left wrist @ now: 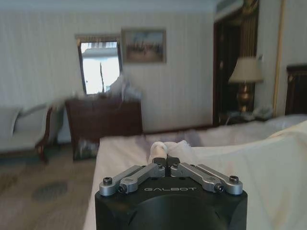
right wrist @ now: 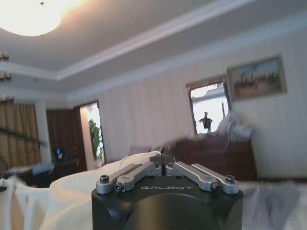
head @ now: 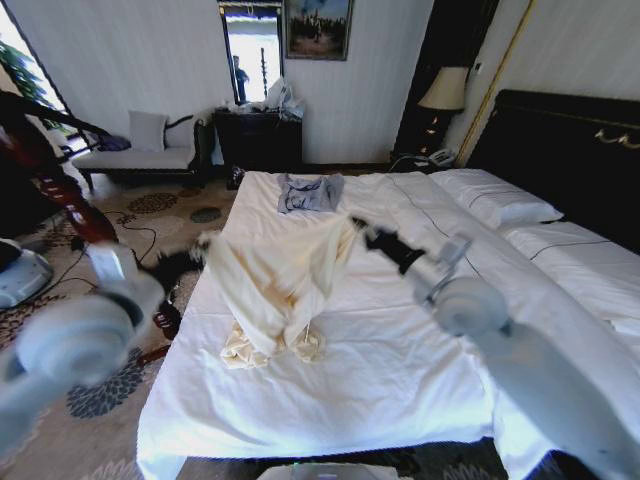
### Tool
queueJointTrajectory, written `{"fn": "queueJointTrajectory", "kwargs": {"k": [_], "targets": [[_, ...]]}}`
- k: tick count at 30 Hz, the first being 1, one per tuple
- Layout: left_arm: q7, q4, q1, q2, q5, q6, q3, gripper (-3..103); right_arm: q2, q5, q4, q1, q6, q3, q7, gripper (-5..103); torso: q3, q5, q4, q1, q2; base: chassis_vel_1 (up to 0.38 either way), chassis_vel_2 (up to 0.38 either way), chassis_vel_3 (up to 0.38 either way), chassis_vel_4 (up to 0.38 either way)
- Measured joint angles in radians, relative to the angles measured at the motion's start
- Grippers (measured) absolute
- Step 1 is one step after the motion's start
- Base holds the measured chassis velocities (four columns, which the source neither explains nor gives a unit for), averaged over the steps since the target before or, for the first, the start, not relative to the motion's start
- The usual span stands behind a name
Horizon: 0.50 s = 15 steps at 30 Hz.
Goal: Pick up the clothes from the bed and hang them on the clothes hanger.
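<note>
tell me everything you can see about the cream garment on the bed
The clothes are one pale cream-yellow garment of soft thin fabric, lifted and stretched between both grippers above the bed. The left gripper pinches one end, a bunched wad in the left wrist view; the right gripper holds the other end. The middle sags in folds, and the lowest part rests crumpled on the white sheet.

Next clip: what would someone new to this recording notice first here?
First, the cream-yellow garment held up over the middle of the white bed, stretched between the two grippers with its lower end bunched on the sheet. The left gripper pinches one end near the bed's left edge; the right gripper is shut on the other end. Beyond it, a small grey-blue garment lies flat near the bed's far edge.
</note>
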Motion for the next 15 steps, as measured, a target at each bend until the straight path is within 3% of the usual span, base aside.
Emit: {"fn": "queueJointTrajectory", "kwargs": {"k": [4, 7, 8, 11, 15], "targets": [[0.048, 0.049, -0.104, 0.068, -0.039, -0.008, 0.000, 0, -0.032, 0.068, -0.004, 0.093, -0.005, 0.004, 0.031, 0, 0.000, -0.0001, 0.0004, 0.000, 0.000, 0.000, 0.000, 0.000, 0.000], [0.108, 0.102, -0.187, 0.183, -0.060, -0.025, -0.016, 0, -0.030, 0.149, -0.036, 0.276, -0.024, -0.050, 0.084, 0, 0.000, 0.0006, 0.0002, 0.000, 0.000, 0.000, 0.000, 0.000, 0.000], [0.108, 0.102, -0.187, 0.183, -0.060, -0.025, -0.016, 0, -0.030, 0.149, -0.036, 0.276, -0.024, -0.050, 0.084, 0, 0.000, 0.0006, 0.0002, 0.000, 0.000, 0.000, 0.000, 0.000, 0.000], [0.143, 0.163, -0.234, 0.275, -0.073, -0.043, -0.032, 0, 0.009, 0.215, -0.093, 0.485, -0.044, -0.139, 0.140, 0, 0.000, 0.0000, 0.0009, 0.000, 0.000, 0.000, 0.000, 0.000, 0.000], [0.175, 0.221, -0.211, 0.347, -0.090, -0.066, -0.108, 0, 0.017, 0.257, -0.132, 0.581, -0.054, -0.172, 0.165, 0, 0.000, -0.0003, 0.0010, 0.000, 0.000, 0.000, 0.000, 0.000, 0.000]]}}
